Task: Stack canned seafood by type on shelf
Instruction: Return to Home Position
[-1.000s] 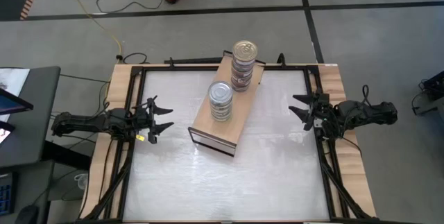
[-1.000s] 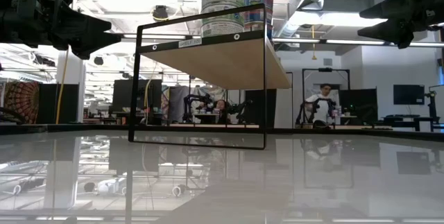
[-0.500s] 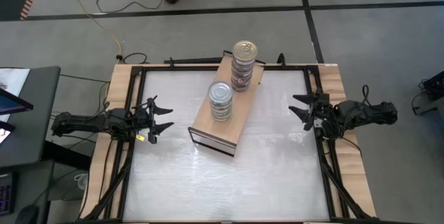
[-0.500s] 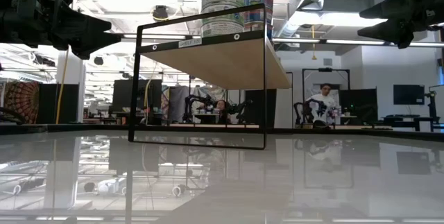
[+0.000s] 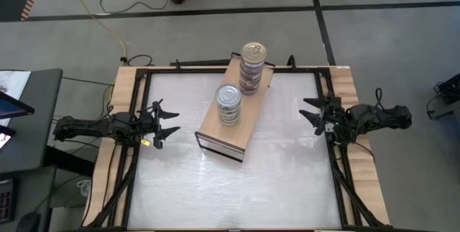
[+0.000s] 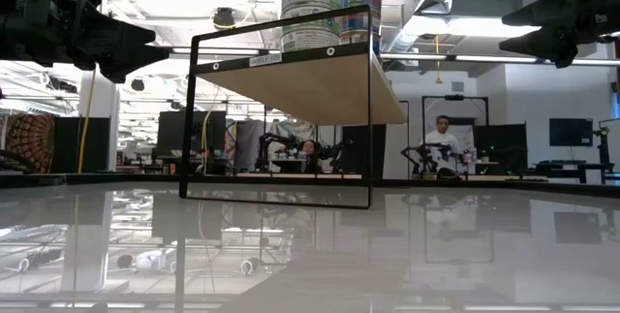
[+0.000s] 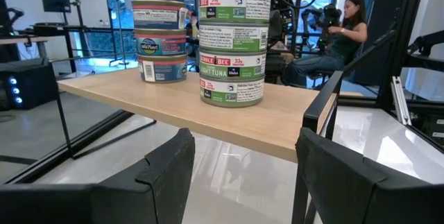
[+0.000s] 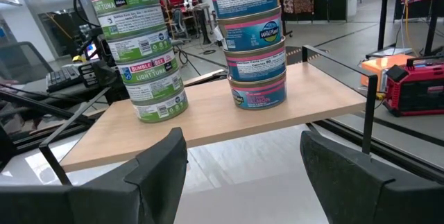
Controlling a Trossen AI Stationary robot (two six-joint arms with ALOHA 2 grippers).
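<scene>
White tabletop | shelf on it carries green-label tins and blue-and-pink tins in separate stacks (sorted by type) | left gripper, right gripper spread wide, empty, at opposite edges: job likely finished.

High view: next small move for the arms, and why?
Probably none: hold both arms parked. The left gripper and right gripper hang open and empty at the side edges of the table, clear of the shelf, where a green stack and a blue-pink stack stand. No loose can shows.
</scene>
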